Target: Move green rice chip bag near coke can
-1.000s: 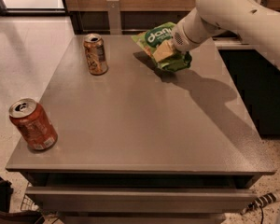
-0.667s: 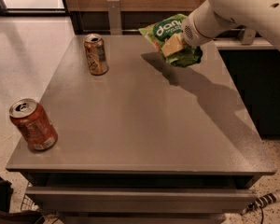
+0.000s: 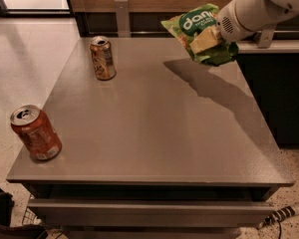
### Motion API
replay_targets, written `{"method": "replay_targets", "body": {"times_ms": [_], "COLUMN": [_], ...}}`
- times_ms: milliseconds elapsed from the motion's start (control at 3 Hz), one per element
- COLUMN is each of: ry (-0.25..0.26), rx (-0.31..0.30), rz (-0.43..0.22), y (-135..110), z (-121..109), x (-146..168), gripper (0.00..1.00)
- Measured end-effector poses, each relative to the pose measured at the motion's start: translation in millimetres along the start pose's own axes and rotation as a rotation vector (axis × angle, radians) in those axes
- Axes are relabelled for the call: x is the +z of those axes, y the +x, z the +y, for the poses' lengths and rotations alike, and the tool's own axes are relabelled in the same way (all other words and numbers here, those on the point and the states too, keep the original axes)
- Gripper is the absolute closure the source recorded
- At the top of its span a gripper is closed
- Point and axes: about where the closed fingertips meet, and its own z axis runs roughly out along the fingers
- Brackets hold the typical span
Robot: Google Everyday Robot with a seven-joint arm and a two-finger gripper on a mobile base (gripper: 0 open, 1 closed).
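Note:
The green rice chip bag [image 3: 197,28], light green with a dark green "dang" patch, hangs in the air above the table's far right part. My gripper [image 3: 209,39] is shut on the bag's right side, with the white arm reaching in from the upper right. The bag's shadow falls on the tabletop below it. The coke can [image 3: 36,133], red-orange with a silver top, stands upright near the table's front left corner, far from the bag.
A tan-gold patterned can [image 3: 102,58] stands upright at the table's far left. The grey table [image 3: 149,128] has a drawer front below its front edge. A dark counter sits to the right, and a wooden wall runs behind.
My gripper has lifted the bag off the tabletop and carried it up and slightly right. Both cans have stayed in place.

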Motion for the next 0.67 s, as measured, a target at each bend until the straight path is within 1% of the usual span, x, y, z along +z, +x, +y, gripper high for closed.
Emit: {"method": "replay_targets", "body": {"times_ms": [333,667], "ry": [-0.083,-0.165], "rx": [-0.057,-0.115], "rz": [-0.022,-0.052], "y": [9.5,22.7], "z": [9.1,30.5], "x": [-32.8,-64.0], "gripper": [1.0,1.0]}}
